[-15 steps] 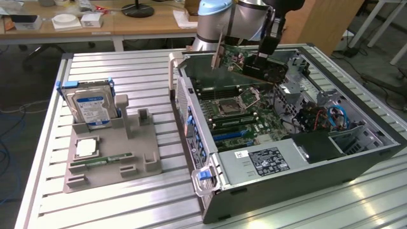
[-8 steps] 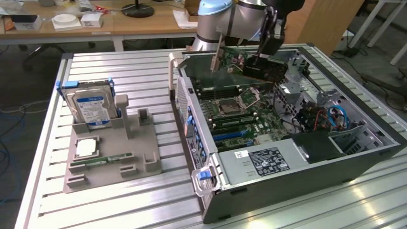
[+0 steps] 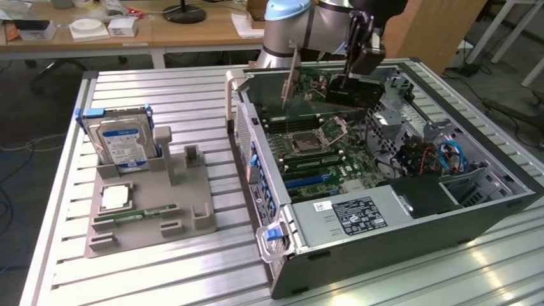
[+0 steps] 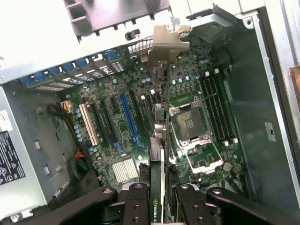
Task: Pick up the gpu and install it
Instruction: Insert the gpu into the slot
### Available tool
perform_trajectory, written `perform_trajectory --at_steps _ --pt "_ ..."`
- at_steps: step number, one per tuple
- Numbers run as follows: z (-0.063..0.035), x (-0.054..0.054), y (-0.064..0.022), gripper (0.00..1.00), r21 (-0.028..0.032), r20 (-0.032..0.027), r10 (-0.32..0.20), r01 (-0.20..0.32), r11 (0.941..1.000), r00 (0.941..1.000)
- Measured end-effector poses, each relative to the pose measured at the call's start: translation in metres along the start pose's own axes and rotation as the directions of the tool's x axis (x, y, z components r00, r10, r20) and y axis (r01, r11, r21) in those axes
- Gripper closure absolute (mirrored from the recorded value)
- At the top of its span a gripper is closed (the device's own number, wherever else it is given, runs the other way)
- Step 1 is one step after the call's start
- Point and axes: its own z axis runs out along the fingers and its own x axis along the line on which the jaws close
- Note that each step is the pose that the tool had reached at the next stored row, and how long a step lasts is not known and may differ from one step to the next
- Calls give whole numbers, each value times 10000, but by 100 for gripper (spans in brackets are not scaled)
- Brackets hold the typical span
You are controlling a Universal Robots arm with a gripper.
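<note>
Green-boarded gpu (image 3: 348, 92) is hanging on edge, the gripper (image 3: 358, 71) is clamping its top edge, hovering over the motherboard (image 3: 316, 148) inside the open computer case (image 3: 399, 245).

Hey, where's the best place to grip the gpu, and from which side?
Grip the gpu along its upper long edge, coming from above and pinching its two flat faces, as the gripper holds it. It hangs on edge over the motherboard, so the lower edge and the bracket end should probably stay free.
</note>
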Motion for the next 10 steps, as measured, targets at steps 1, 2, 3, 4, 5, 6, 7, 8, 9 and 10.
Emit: perform_trajectory --at_steps 1,2,3,4,5,6,7,8,9,10 --pt "2 0 -1 74 -4 -1 -115 115 9999 9999" --pt "6 0 -2 74 -8 1 -234 234 9997 9997" --pt "10 -1 -3 74 -12 4 -366 366 9993 9993" --pt "12 0 -4 74 -16 4 -504 504 9987 9987" --pt "14 0 -4 74 -18 6 -655 655 9979 9979" --pt "18 0 -4 74 -19 10 -815 815 9967 9967" --pt "20 -1 -4 74 -20 13 -967 967 9953 9953" --pt "23 -1 -5 74 -22 16 -1122 1122 9937 9937" --pt "27 -1 -5 74 -23 20 -1276 1276 9918 9918" --pt "30 -1 -5 74 -27 22 -1432 1432 9897 9897"
